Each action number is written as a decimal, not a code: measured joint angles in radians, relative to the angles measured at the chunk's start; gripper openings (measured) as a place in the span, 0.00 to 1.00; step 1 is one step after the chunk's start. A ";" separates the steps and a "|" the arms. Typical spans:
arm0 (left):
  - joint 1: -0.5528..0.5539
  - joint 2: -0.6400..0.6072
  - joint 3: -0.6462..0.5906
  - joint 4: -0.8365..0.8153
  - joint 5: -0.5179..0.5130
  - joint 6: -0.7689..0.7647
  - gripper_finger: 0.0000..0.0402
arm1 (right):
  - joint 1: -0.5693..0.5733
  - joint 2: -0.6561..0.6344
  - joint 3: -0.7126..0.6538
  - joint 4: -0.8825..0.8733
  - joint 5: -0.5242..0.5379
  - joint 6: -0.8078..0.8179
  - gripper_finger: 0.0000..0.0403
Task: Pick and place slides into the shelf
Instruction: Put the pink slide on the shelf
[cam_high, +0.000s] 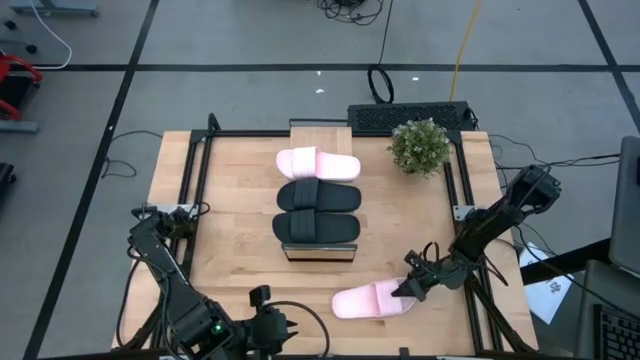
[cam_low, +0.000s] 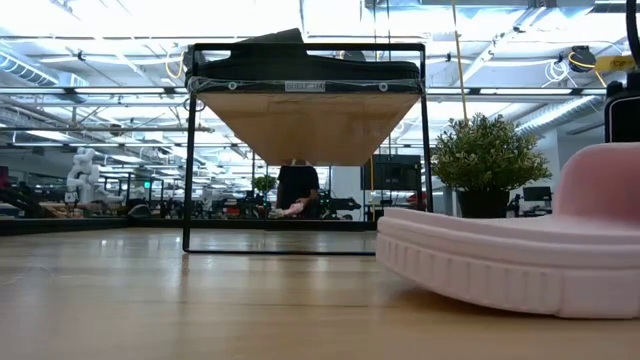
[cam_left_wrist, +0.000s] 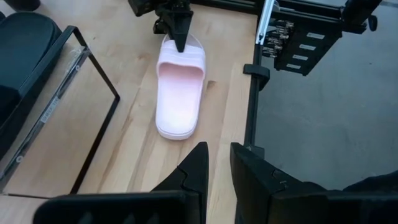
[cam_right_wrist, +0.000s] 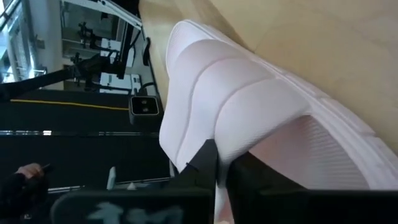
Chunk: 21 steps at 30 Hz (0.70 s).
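The shelf (cam_high: 320, 136) stands in the middle of the table and carries three slides side by side on its plank top: a pink one (cam_high: 318, 163) farthest, then two black ones (cam_high: 318, 196) (cam_high: 316, 228). Another pink slide (cam_high: 365, 301) lies sole down on the table at the near right, also in the left wrist view (cam_left_wrist: 179, 99). My right gripper (cam_high: 405, 290) is shut on its strap. My left gripper (cam_left_wrist: 216, 167) hovers over the near edge, left of that slide, its fingers a little apart and holding nothing. My right gripper pinches the pink slide's strap at its right-hand edge (cam_right_wrist: 219, 146), one finger on top of the strap and one under it, inside the opening. The fingers come nearly level from the table's right side and lie along the slide. Its sole (cam_low: 480, 285) rests on the table.
A small potted plant (cam_high: 420, 147) stands at the table's far right corner, with a black keyboard (cam_high: 405, 115) behind it. Black frame rails (cam_high: 462, 200) run along the table's sides. Bare wood (cam_high: 230, 220) lies left of the shelf. A person (cam_low: 298, 190) stands far behind.
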 joint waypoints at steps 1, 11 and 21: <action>0.000 0.000 0.000 -0.002 0.000 0.000 0.15 | 0.000 0.000 -0.001 0.012 -0.002 -0.008 0.02; -0.019 -0.012 0.000 -0.038 -0.001 -0.014 0.15 | -0.001 -0.113 0.026 0.080 -0.119 -0.136 0.01; -0.009 -0.060 0.000 -0.057 -0.033 0.059 0.15 | -0.001 -0.257 0.392 -0.643 -0.242 -0.273 0.00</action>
